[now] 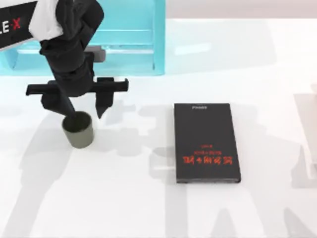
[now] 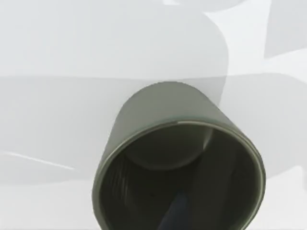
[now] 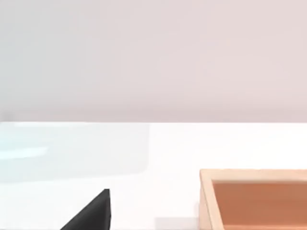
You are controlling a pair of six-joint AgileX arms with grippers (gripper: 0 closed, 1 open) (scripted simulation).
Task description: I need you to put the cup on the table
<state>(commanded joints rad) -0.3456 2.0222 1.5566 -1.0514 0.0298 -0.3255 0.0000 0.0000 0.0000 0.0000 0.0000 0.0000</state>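
Seemingly light, stiff and smooth-walled, the olive-green cup point(image 1: 78, 130) stands upright on the white surface point(image 1: 148, 208) at nine o'clock from the black book point(image 1: 206, 143), with the left gripper point(image 1: 85, 112) spread wide, one finger inside the rim, clamping nothing.

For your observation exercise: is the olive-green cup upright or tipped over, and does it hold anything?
Upright: the cup stands on the table, mouth upward. The left gripper has one finger inside it, otherwise it looks empty.
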